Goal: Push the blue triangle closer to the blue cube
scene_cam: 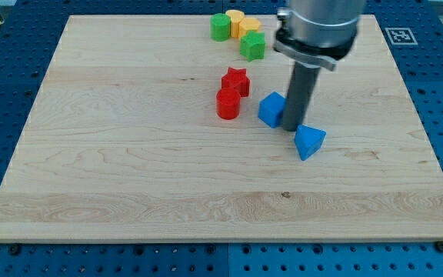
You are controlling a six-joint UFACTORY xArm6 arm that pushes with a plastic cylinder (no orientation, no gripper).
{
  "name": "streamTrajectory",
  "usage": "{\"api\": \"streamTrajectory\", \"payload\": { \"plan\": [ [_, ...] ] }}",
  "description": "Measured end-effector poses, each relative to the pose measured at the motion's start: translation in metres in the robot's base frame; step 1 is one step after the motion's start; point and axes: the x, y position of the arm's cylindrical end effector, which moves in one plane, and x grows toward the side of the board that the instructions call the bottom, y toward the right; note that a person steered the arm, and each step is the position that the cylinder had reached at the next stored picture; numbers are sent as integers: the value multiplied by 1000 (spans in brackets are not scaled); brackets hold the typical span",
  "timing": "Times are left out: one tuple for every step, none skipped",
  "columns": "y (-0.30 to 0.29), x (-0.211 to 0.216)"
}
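The blue triangle (pixel 309 142) lies right of the board's middle. The blue cube (pixel 271 109) sits just up and to the left of it, a small gap between them. My tip (pixel 292 128) stands in that gap, at the cube's right side and just up-left of the triangle. The dark rod rises from there to the arm's grey cylinder (pixel 317 31) at the view's top.
A red star (pixel 235 80) and a red cylinder (pixel 228 104) sit left of the blue cube. At the board's top are a green cylinder (pixel 220 27), a yellow block (pixel 234 18), an orange block (pixel 248 28) and a green star (pixel 253 46). The wooden board (pixel 129 169) ends in blue pegboard.
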Motion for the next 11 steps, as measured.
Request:
{"api": "streamTrajectory", "payload": {
  "plan": [
    [-11, 1],
    [30, 10],
    [98, 18],
    [107, 46],
    [72, 62],
    [35, 61],
    [-1, 60],
    [-19, 60],
    [-19, 55],
    [-19, 43],
    [-19, 26]
  ]
}}
